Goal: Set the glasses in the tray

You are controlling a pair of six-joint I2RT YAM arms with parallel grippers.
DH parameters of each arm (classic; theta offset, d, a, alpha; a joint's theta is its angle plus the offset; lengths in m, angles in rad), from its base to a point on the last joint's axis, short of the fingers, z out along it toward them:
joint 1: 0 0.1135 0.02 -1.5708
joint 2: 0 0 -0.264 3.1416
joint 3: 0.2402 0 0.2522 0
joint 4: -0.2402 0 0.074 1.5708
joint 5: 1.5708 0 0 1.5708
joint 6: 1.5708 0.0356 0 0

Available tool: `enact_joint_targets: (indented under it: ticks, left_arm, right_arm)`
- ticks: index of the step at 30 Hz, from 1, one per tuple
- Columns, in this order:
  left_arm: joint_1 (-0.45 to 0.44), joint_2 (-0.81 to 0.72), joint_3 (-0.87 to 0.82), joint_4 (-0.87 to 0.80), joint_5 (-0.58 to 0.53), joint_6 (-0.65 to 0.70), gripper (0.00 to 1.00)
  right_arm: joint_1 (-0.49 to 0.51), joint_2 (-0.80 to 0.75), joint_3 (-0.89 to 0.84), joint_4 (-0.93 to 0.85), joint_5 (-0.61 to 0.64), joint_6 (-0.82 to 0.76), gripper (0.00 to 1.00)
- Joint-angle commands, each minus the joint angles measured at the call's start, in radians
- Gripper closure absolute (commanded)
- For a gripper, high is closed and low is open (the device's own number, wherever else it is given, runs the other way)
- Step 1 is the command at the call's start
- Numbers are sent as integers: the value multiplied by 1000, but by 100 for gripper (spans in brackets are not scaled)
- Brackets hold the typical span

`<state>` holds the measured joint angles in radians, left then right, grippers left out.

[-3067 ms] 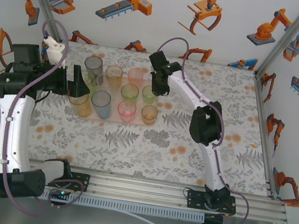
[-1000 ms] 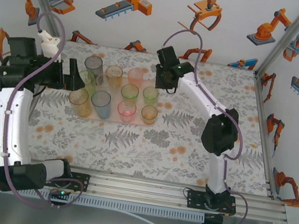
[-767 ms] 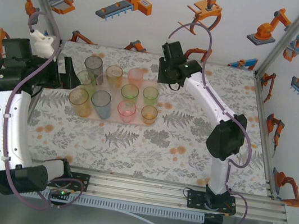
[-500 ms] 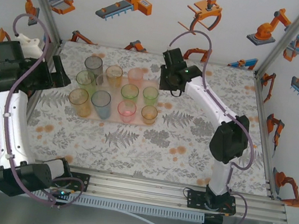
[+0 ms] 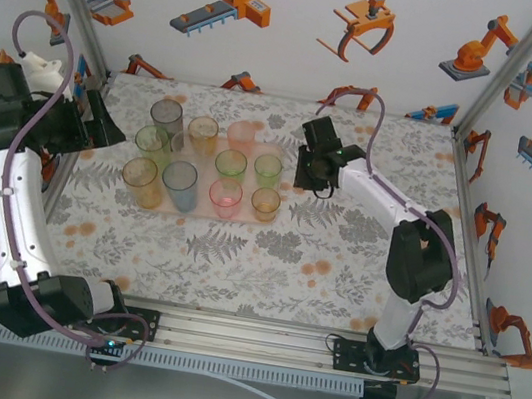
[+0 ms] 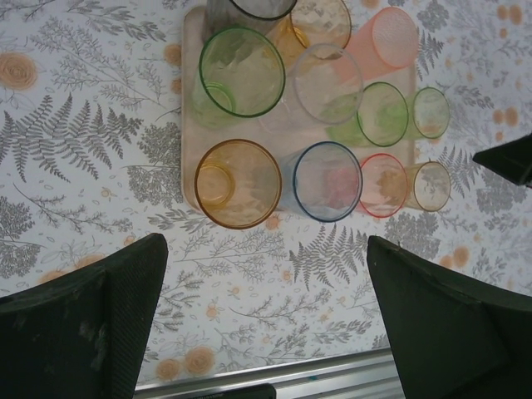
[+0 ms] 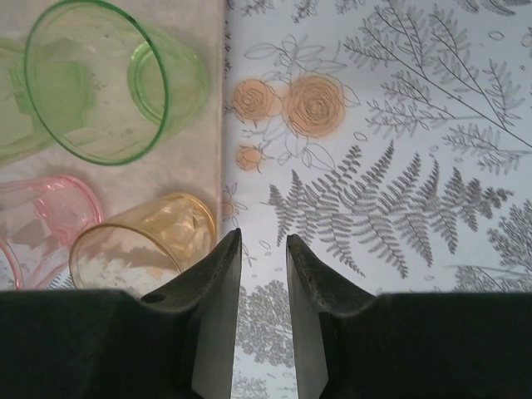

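Note:
The pale pink tray (image 5: 199, 211) lies left of centre on the floral tablecloth, with several tinted glasses (image 5: 180, 179) standing upright in it. From the left wrist the tray (image 6: 189, 166) carries green (image 6: 241, 71), amber (image 6: 237, 183), blue (image 6: 327, 180), clear, pink and smaller glasses. My left gripper (image 5: 106, 122) hovers off the tray's left edge; its jaws (image 6: 266, 249) are wide open and empty. My right gripper (image 5: 306, 174) hangs just right of the tray. Its fingers (image 7: 263, 241) stand slightly apart with nothing between them, beside an amber glass (image 7: 141, 245) and a green one (image 7: 96, 83).
White walls with robot stickers enclose the table on three sides. An aluminium rail (image 5: 254, 337) runs along the near edge, where the arm bases are bolted. The right half of the tablecloth (image 5: 395, 149) holds no objects.
Both arms have pulled back from the tray: the left gripper rose and swung out left, and the right gripper moved right and nearer, off the tray's edge. The glasses stay in place.

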<state>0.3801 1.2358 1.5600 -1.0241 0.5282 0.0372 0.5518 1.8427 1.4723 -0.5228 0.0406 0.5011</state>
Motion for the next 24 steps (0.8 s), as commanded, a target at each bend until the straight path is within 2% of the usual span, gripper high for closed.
enact_joint_targets:
  ticks: [1,10,24]
  left_arm:
    - [3,-3,39,-63,43,65,3]
    - [3,-24,21,-102,38,84,3]
    - [6,-21,21,-113,31,86,3]
  right_arm:
    - [-4,42,-11,102,-49,19,69]
    - [-23,135,-15,198,-126,41,68]
    - [-27,214,3,228,-172,47,68]
